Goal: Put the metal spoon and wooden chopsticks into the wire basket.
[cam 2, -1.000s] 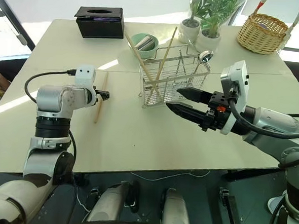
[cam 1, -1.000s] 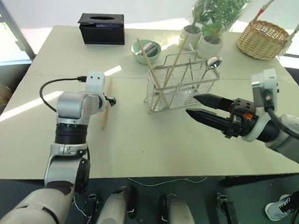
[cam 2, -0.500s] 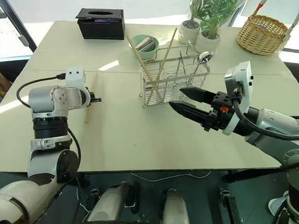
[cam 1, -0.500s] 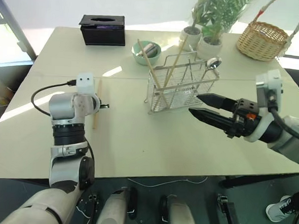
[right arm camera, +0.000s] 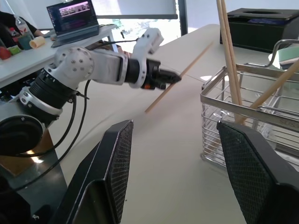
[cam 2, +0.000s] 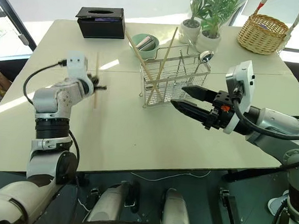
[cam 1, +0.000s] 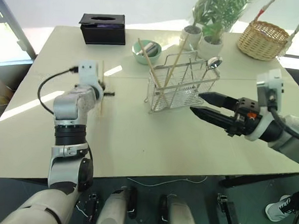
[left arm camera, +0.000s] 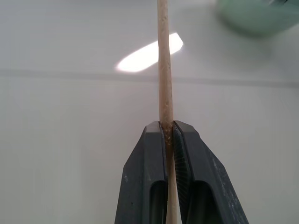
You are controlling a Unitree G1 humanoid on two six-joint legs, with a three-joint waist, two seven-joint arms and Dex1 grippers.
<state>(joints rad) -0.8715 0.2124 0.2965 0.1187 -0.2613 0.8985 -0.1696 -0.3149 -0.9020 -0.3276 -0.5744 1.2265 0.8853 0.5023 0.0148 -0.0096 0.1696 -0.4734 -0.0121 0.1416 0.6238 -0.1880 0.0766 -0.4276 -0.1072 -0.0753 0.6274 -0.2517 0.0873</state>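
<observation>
Gripping a chopstick point(cam 2: 96, 81) clear of the table point(cam 1: 137, 142), the left gripper point(cam 1: 109, 94) stood mid-carry while the right gripper point(cam 1: 201, 104) hung open beside the basket point(cam 1: 180, 86), which held the spoon point(cam 1: 212, 63); next, probably, swinging the stick over the rim.

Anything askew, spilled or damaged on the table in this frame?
Nothing spilled or damaged. The only stray piece is a chopstick pinched in the shut left gripper, clear of the wire basket. Three chopsticks lean crossed inside the basket, and the spoon stands at its right end. The right gripper hangs open beside it.
</observation>
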